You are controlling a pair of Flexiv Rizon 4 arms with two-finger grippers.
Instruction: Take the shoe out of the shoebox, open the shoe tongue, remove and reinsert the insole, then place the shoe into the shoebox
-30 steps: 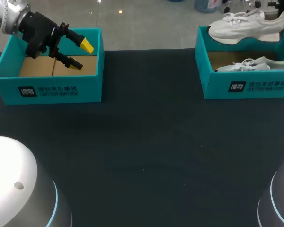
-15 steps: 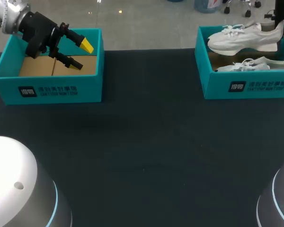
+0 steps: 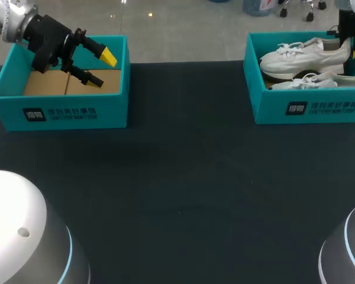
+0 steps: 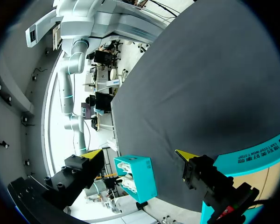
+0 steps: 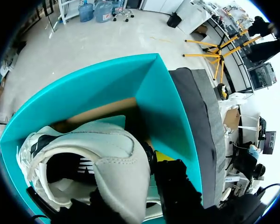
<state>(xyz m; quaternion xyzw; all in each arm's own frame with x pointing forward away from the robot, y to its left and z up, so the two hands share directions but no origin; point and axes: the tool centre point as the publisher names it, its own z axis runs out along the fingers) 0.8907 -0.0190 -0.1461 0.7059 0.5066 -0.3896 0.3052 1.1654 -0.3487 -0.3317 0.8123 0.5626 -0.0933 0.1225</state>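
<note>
L claw hangs over L shoebox, fingers apart, nothing btwn them. Dark table in the middle. R shoebox at far R: white shoe sits low inside its walls, above 2nd shoe. R claw is clamped on the white shoe's heel.

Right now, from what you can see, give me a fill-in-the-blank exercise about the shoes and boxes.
1. The right gripper grips a shoe by its ____.
2. The left gripper hovers over the left shoebox with its fingers ____.
3. The second shoe, lying inside the right shoebox, is coloured ____.

Missing words: heel; open; white.
</note>
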